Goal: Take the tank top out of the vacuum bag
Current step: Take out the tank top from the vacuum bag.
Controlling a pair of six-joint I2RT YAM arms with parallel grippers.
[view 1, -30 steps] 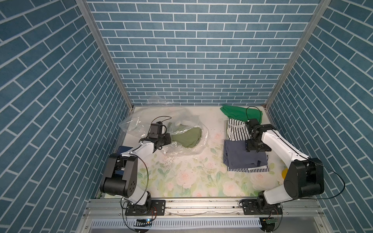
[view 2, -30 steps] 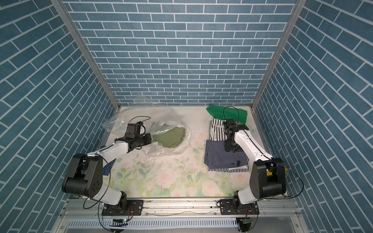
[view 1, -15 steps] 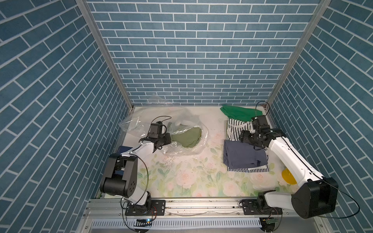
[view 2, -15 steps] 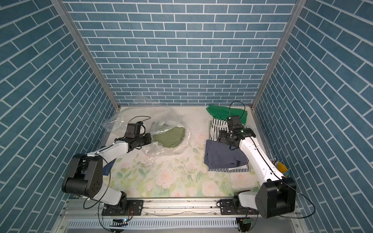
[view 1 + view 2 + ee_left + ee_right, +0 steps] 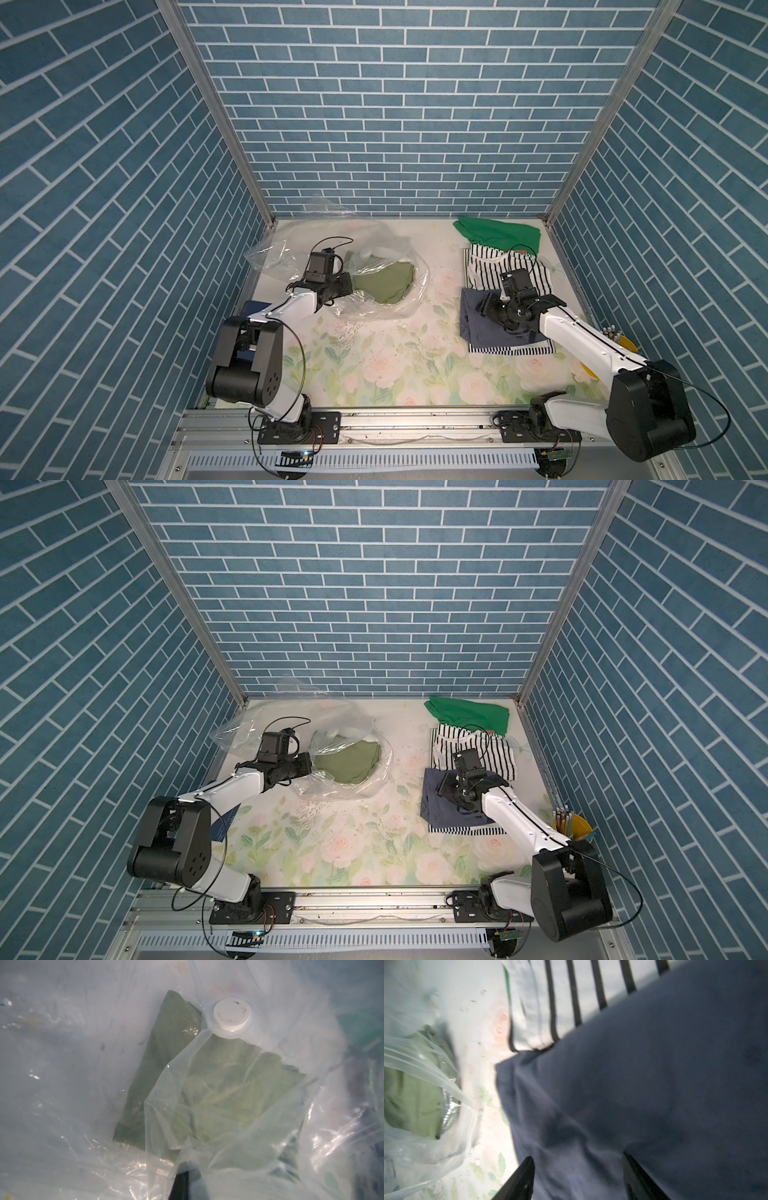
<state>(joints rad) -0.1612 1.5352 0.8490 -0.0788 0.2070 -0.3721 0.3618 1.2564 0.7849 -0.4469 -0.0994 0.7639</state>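
1. One olive tank top [image 5: 384, 283] lies folded inside the bag [image 5: 286, 257], just left of the middle of the table [image 5: 395, 374]. Both top views show plastic all round it.
2. Bag's white valve [image 5: 231, 1014] sits just beside a corner of the top in the left wrist view.
3. Left hand [image 5: 348, 286], just left of the top, is pressed together on a gathered fold of bag film. It looks to be pinching plastic only, not the cloth.
4. Right hand [image 5: 581, 1178] is spread with nothing between its fingers, over navy cloth [image 5: 486, 332] on the right, well apart from the bag.
5. Striped shirt [image 5: 515, 270] and green cloth [image 5: 498, 235] lie farther back on the right.
6. Progress, as I judge it: the bag is held and its mouth seems to gape toward the right, but the top is not out. The right hand has yet to cross over, reach into the mouth, pinch the top and draw it clear.
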